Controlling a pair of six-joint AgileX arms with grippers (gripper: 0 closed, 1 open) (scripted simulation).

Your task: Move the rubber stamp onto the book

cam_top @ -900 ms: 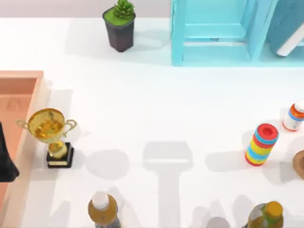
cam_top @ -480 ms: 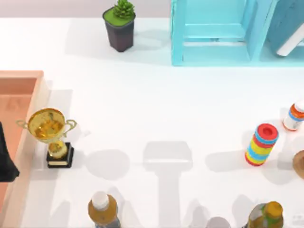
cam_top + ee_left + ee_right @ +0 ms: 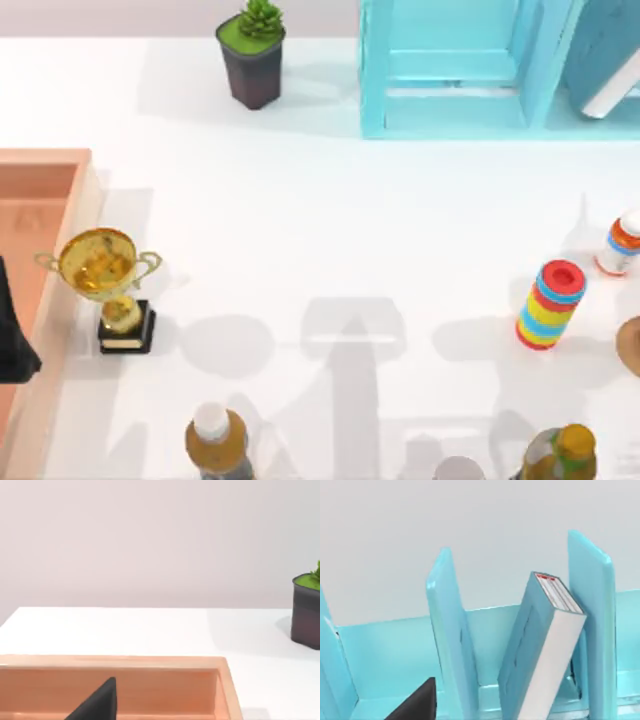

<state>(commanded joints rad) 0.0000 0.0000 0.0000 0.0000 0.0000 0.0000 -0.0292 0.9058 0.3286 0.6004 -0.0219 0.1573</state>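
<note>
Finding the large flat teal-blue book with white page edges point(image 3: 540, 645) standing on end in a bay of the light-blue open shelf unit point(image 3: 445, 630) at the white bench's point(image 3: 330, 220) far right, long axis rising, tilting toward a divider, page edges facing the right gripper point(image 3: 417, 702). Spotting a small brown rounded piece, likely the rubber stamp point(image 3: 631, 345), cut off at the right edge near the rainbow-striped cylinder point(image 3: 550, 303). Noting the left gripper point(image 3: 97, 702) over the orange wooden tray point(image 3: 227, 690). Unable to tell either jaws' state
</note>
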